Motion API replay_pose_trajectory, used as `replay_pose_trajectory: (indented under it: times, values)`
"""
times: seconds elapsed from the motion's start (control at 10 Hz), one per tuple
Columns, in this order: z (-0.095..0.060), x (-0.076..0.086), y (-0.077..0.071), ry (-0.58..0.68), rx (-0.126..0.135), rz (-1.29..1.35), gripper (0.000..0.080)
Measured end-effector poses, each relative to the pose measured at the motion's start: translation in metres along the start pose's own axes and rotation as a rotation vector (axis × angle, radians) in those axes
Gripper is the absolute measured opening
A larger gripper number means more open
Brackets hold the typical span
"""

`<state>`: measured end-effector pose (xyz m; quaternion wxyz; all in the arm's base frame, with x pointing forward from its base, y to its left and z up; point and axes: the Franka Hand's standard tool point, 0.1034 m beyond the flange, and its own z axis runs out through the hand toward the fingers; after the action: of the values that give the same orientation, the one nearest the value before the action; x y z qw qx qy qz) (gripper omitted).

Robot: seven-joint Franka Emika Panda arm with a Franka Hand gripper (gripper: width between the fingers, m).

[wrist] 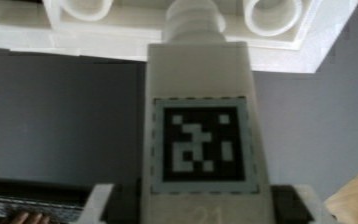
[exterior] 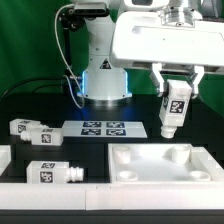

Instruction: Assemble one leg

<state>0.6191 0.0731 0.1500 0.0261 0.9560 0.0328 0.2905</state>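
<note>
Exterior view: we see end effector [exterior: 177, 92] clamped on short stubby white plastic leg with square tags [exterior: 172, 112]. Leg hangs slightly tilted in air above wide flat white panel with round corner sockets [exterior: 160, 165]. Spare white legs [exterior: 52, 172] lie on black tabletop [exterior: 90, 150], toward exterior view's left.

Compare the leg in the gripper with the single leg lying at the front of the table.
Pose: the held leg is nearly upright, tip down; the lying leg is on its side.
Support: the held leg hangs off the table, clamped in the gripper; the lying leg rests on it, untouched.
Both are stubby white posts with black-and-white tags.
</note>
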Motion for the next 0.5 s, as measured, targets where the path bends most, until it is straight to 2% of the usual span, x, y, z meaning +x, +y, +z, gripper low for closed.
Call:
replay_pose_trajectory:
  times: [0.3, 0.4, 0.5]
  values:
    - [0.001, 0.002, 0.0, 0.029, -0.002, -0.006, 0.0286]
    - [0.001, 0.01, -0.004, 0.128, 0.002, -0.015, 0.0286]
    - [0.013, -0.003, -0.011, 0.126, 0.009, -0.022, 0.0286]
